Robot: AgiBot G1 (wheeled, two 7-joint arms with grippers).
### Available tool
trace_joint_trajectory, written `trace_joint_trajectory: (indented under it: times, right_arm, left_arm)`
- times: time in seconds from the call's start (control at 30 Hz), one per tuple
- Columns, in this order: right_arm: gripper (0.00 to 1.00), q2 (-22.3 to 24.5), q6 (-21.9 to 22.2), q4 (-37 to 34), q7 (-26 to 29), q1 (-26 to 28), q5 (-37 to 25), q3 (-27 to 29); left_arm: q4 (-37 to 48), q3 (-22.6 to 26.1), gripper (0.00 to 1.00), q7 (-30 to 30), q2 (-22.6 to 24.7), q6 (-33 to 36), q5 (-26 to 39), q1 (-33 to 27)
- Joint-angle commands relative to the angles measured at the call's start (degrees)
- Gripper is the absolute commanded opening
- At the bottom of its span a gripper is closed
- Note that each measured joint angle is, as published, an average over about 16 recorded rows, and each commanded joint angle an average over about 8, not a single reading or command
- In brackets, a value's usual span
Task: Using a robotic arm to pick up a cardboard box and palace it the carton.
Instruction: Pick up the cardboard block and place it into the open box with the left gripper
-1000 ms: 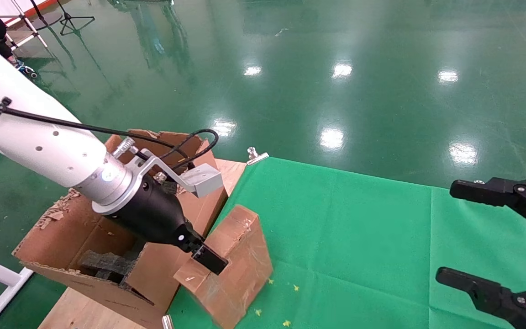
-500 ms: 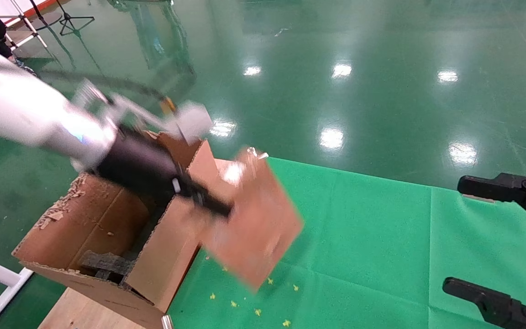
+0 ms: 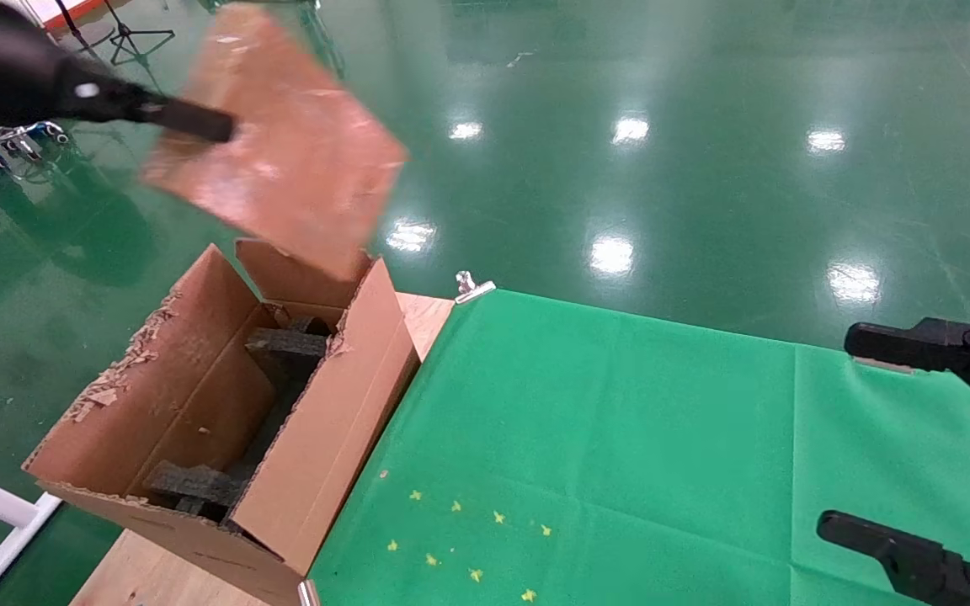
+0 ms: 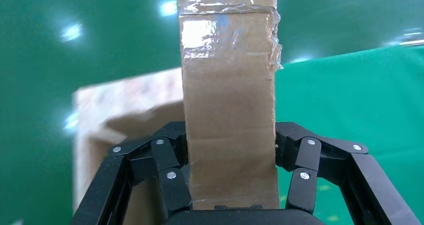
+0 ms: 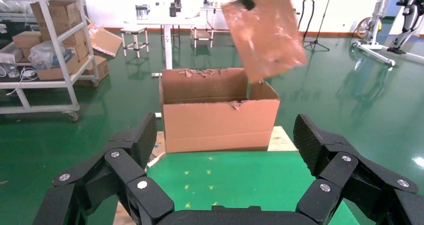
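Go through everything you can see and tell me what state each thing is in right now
Left gripper: shut on the box, raised.
Box: closed, taped, held tilted in the air above the carton's far end.
Carton: open, flaps upright, edges torn.
Foam blocks: lying inside the carton.
Right gripper: open, empty, over the green cloth.

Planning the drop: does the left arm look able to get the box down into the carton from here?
Probably yes. The left gripper holds the box in the air above the carton, whose flaps stand open; foam blocks take up some room.
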Motion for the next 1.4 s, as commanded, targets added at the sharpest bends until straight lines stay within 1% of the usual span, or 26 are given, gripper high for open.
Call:
trace_joint_trajectory:
  times: [0.03,0.17,0.3,0.53,0.7,0.87,1.1,1.4]
  right_arm:
    - [1.0,0.0,0.0,0.0,0.0,0.0,0.0,0.0]
    - [1.0,0.0,0.0,0.0,0.0,0.0,0.0,0.0]
    - [1.0,0.0,0.0,0.0,0.0,0.0,0.0,0.0]
    - [1.0,0.0,0.0,0.0,0.0,0.0,0.0,0.0]
    - [1.0,0.0,0.0,0.0,0.0,0.0,0.0,0.0]
    - [1.0,0.0,0.0,0.0,0.0,0.0,0.0,0.0]
    - [1.0,0.0,0.0,0.0,0.0,0.0,0.0,0.0]
    - [1.0,0.0,0.0,0.0,0.0,0.0,0.0,0.0]
  left_arm:
    - [1.6,0.6,0.0,0.8,-0.5,0.7,3.5,-2.0]
    - [6.3,2.2,0.0,3.4,-2.1,-0.6,7.4,-1.4]
    - [11.6,3.6,0.0,6.9,-3.2,-3.9,10.1,0.9]
    - [21.4,4.8,0.0,13.7,-3.3,-8.9,10.3,6.0]
    - [28.1,4.9,0.0,18.2,-1.9,-10.8,9.1,8.5]
    - [33.8,5.2,0.0,21.4,0.0,-12.7,8.8,10.2]
    - [40.6,5.7,0.0,24.3,3.2,-15.7,9.0,13.4]
    - [47.3,5.1,0.0,26.8,6.9,-19.3,7.6,17.7]
